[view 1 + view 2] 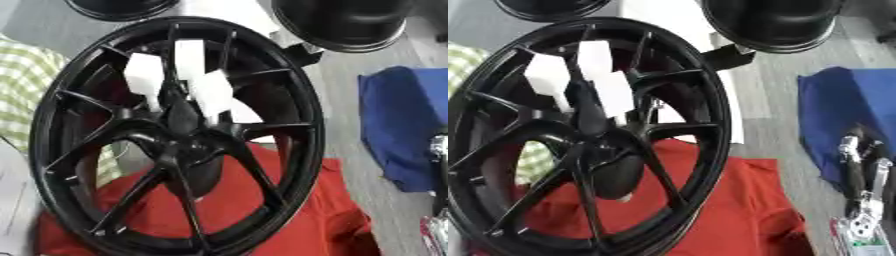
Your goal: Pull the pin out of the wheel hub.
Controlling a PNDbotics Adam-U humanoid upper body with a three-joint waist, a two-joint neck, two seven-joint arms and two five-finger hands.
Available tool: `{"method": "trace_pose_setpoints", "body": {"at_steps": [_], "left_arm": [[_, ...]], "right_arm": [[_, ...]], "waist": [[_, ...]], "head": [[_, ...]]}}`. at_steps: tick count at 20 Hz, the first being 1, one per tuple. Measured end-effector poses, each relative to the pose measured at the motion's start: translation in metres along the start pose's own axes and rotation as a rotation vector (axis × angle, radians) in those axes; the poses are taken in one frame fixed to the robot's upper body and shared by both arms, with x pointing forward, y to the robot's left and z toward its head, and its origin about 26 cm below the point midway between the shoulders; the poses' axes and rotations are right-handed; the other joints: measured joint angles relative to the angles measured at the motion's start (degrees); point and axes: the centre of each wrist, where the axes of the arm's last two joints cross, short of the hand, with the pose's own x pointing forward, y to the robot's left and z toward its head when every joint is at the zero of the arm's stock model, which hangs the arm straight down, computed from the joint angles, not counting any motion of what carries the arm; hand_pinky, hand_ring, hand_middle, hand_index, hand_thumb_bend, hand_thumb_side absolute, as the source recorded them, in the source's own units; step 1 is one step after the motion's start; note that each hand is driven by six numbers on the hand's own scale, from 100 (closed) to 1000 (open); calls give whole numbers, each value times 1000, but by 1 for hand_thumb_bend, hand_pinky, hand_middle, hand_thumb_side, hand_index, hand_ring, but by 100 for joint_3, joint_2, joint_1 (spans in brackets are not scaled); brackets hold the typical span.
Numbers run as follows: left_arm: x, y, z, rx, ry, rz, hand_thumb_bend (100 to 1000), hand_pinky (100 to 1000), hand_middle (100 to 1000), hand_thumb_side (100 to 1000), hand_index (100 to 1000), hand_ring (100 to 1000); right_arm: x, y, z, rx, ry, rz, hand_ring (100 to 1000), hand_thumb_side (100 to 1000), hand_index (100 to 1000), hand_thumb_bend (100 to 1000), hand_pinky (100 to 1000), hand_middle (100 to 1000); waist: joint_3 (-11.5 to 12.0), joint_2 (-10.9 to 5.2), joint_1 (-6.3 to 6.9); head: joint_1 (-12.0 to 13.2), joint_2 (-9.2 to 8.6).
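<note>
Right hand (862, 172) idles with fingers straight, holding nothing, beside the wheel (588, 135) (pin unseen); a blind reach could tip it.

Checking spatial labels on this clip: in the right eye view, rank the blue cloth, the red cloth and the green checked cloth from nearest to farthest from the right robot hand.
1. Blue cloth, beside the right robot hand, at right.
2. Red cloth, bottom centre, under the wheel.
3. Green checked cloth, far left edge.

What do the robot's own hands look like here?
Only the right hand shows, at the lower right edge: slim black fingers with shiny silver metal joints, and a pale silvery base below with a small green marking. The left hand shows in neither view.
</note>
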Motion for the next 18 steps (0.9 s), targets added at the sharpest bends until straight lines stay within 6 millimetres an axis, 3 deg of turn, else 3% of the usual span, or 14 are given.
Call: {"method": "trace_pose_setpoints", "body": {"at_steps": [1,3,5,6,10,13,18], "left_arm": [[-1,-2,1,-16,3,-23,154,886,883,782,990,859],[-2,-3,1,-42,8,-50,100,871,866,802,979,849],[-2,-3,1,-54,9,-56,100,837,811,813,943,817],[-2,-3,1,-55,9,-55,100,807,763,721,910,785],[-2,-4,1,-26,30,-26,100,784,709,641,857,756],[-2,-5,1,-7,46,0,100,765,664,529,823,726],[-1,-6,0,-1,54,32,100,738,630,485,809,687]], "right_arm": [[0,0,0,0,-1,-1,761,631,774,100,664,610],[1,0,0,-2,0,-1,760,631,774,100,663,609],[1,0,0,-5,1,-2,759,631,774,100,663,608],[0,0,0,-6,1,-2,758,632,774,100,663,607],[0,-1,0,-10,1,-1,758,632,773,100,663,607],[0,-1,0,-10,1,-1,757,631,773,100,663,606],[1,-2,-1,-9,-3,3,757,629,773,100,663,605]], "waist": [[-1,-1,0],[-2,-1,0],[-3,-2,2],[-4,-2,3],[-4,-5,19],[-4,-14,29],[-19,-14,31]], "head": [[1,6],[4,23],[7,26],[7,26],[6,27],[6,27],[6,27]]}}
